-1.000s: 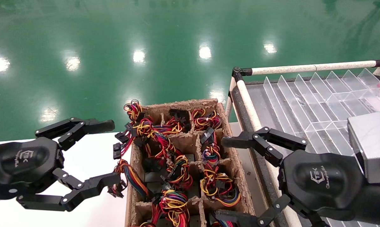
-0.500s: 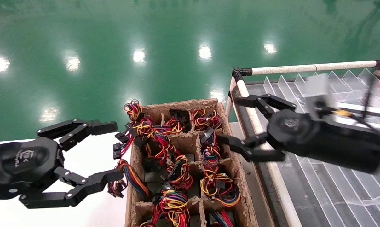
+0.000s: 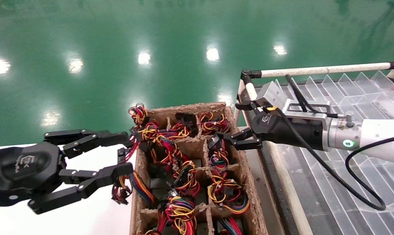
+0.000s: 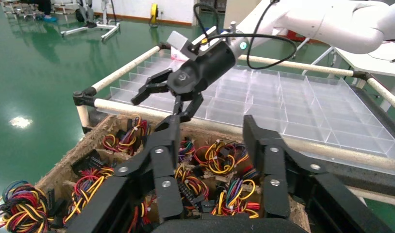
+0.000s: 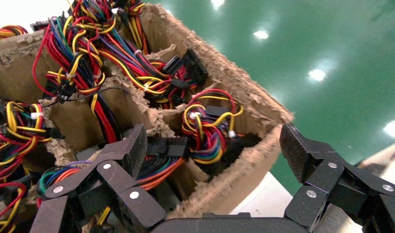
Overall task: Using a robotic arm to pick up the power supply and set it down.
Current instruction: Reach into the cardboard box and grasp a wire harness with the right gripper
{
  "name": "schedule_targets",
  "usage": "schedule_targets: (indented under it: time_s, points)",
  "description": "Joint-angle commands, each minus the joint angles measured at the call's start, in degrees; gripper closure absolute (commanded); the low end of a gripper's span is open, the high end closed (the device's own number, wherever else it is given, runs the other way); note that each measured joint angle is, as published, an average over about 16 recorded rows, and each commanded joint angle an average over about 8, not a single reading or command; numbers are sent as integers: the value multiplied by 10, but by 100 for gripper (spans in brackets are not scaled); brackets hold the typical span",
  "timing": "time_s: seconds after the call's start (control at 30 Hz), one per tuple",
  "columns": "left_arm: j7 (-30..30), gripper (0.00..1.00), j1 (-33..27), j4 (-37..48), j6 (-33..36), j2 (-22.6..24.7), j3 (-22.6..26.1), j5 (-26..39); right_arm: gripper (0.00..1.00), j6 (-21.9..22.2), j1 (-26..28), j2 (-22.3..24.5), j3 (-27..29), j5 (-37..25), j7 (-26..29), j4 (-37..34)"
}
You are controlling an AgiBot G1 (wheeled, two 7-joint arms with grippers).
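Right end effector (image 3: 246, 125), fingers spread and empty, at the cardboard box's (image 3: 249, 192) far right corner; nearest power supply (image 3: 216, 143) directly below, wire bundle up; left end effector (image 3: 117, 153) spread, opposite side.

Bright, even overhead light. Round glare spots on the glossy green floor (image 3: 144, 58). Clear tray dividers (image 3: 347, 94) catch reflections. Head view sharp; near gripper fingers (image 5: 127, 150) slightly soft in both wrist views.
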Motion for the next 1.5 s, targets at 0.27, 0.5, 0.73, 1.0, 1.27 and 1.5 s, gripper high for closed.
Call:
schedule_targets:
  time_s: [0.27,0.5,0.73,1.0,1.27,1.5]
  points:
    - [0,100,0,0,0,0,0,0,100,-6,36,-45,-18,-25,-42,-83]
    - [0,100,0,0,0,0,0,0,100,-8,55,-63,-22,-32,-66,-126]
    - [0,100,0,0,0,0,0,0,100,-18,69,-70,-32,-45,-72,-143]
    - [0,100,0,0,0,0,0,0,100,-32,80,-71,-43,-59,-67,-151]
    - [0,100,0,0,0,0,0,0,100,-43,86,-65,-47,-64,-64,-144]
    - [0,100,0,0,0,0,0,0,100,-51,90,-55,-47,-65,-67,-120]
